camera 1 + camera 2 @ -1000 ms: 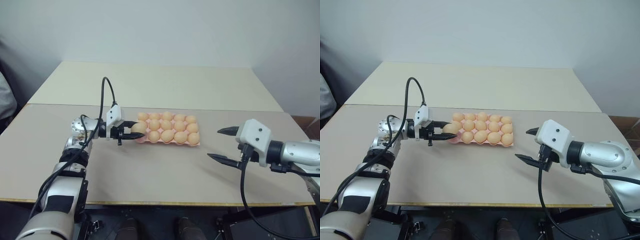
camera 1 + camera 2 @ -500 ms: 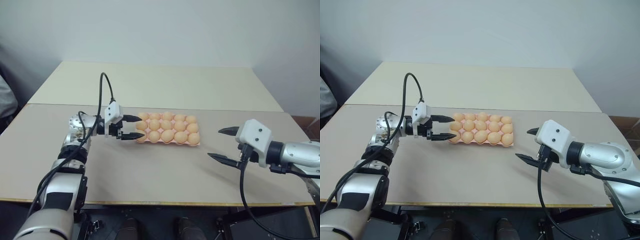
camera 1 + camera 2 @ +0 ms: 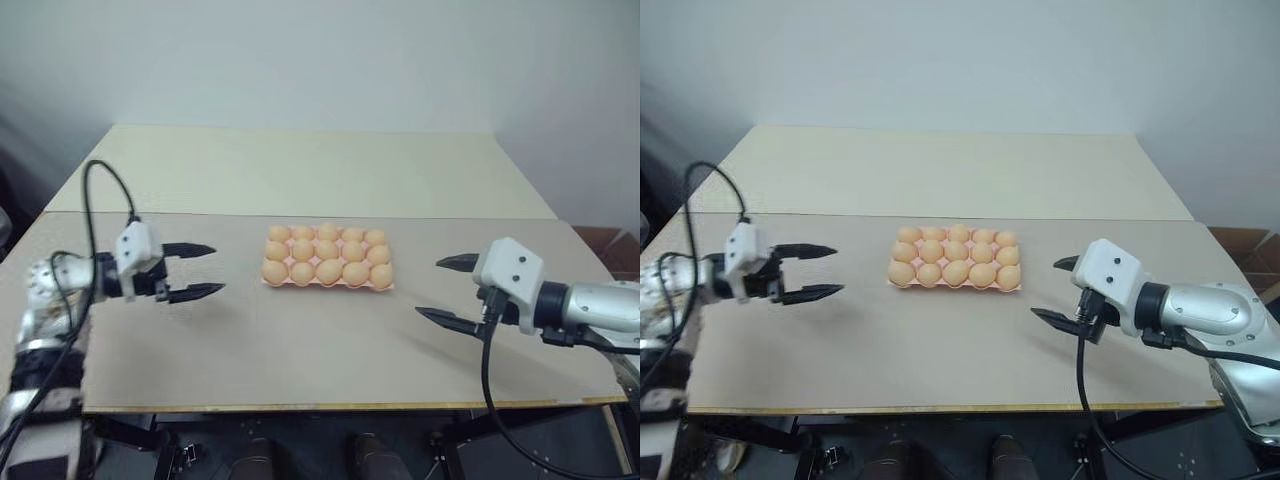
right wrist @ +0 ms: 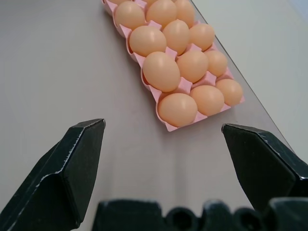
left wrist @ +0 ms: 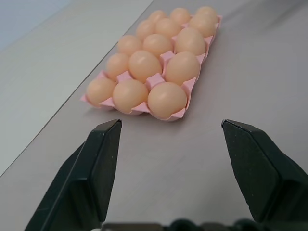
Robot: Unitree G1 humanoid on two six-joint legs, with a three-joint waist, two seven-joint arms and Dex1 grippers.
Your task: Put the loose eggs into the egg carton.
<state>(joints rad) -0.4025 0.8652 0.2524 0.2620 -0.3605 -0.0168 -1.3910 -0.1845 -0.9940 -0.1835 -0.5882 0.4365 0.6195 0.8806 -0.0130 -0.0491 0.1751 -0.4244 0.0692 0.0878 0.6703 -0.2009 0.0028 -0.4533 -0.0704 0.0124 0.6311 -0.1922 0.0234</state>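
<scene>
In the left eye view, the left gripper (image 3: 190, 270) hovers over the desk (image 3: 300, 340) with its jaws spread and empty, well apart from the egg carton (image 3: 328, 258), which lies between it and the right gripper (image 3: 447, 290); that one is likewise spread and empty, on the carton's other side. Both stand off, likely because every cell looks filled and no loose eggs lie on the bare desk. The left wrist view looks between its released fingers (image 5: 91, 168) at the carton's short end ahead, with the eggs (image 5: 167, 99) seated three across, each upright in its cup. The right wrist view shows the opposite end ahead of its parted fingers (image 4: 72, 163), all cells full, so the task appears finished.
</scene>
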